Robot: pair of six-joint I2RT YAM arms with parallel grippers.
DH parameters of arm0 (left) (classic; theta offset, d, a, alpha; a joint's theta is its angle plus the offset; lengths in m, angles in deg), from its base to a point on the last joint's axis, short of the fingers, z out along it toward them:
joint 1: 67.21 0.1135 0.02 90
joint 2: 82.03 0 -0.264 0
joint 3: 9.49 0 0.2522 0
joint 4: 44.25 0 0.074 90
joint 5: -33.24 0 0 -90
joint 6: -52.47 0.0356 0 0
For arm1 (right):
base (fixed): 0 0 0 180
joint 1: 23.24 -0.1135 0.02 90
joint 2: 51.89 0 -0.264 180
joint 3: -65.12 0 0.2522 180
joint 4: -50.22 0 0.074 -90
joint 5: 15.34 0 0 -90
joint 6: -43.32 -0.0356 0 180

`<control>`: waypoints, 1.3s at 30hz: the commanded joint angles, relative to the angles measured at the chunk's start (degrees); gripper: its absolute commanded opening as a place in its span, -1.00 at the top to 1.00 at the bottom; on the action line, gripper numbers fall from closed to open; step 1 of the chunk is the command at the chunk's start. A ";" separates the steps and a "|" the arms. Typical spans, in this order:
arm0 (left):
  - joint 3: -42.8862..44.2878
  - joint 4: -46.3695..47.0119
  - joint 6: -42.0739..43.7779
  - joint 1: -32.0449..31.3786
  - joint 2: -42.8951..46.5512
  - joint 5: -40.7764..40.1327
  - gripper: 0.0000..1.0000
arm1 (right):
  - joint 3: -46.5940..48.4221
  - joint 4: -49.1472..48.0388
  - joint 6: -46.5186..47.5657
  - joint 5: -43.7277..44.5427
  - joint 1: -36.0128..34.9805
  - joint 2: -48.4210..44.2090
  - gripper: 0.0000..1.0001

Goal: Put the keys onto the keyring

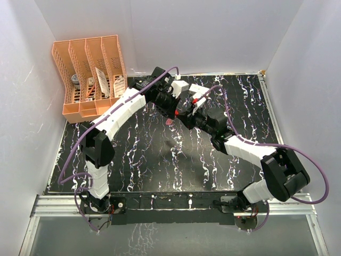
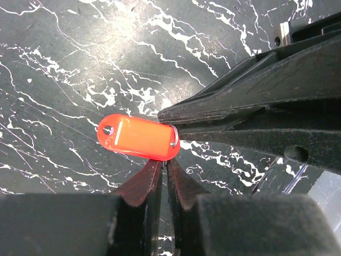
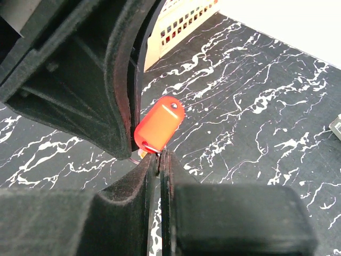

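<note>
Left fingers: pinched shut on tag, near edge. Right fingers: closed at ring end. Keyring: held off table, far centre. Judged light; tag stiff, slick; ring thin, springy. Best hold: tag's flat faces.

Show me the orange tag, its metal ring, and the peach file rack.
orange tag (image 2: 139, 137), left wrist view, middle of its face.
metal ring (image 2: 175, 136), left wrist view, loop at the tag's right end.
peach file rack (image 1: 80, 110), top view, its near base wall.
</note>
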 commanded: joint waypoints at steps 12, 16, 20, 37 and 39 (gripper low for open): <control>-9.35 16.13 -6.24 -0.62 12.81 -6.70 0.21 | 0.34 -11.84 -9.14 2.52 1.84 -0.42 1.00; -21.09 29.94 -10.94 -0.47 22.09 -12.64 0.09 | -0.18 -13.31 -12.30 3.32 3.29 -0.42 1.00; -37.21 50.88 -18.18 0.10 33.20 -12.99 -0.05 | -0.53 -15.30 -16.85 2.73 5.33 -0.29 1.00; -58.93 91.91 -31.70 0.45 34.55 -5.96 0.06 | 3.71 -8.87 -33.53 8.94 5.87 -2.14 1.00; -60.75 95.71 -31.67 0.51 34.71 -5.87 0.06 | 3.84 -8.60 -34.83 9.30 5.90 -2.47 1.00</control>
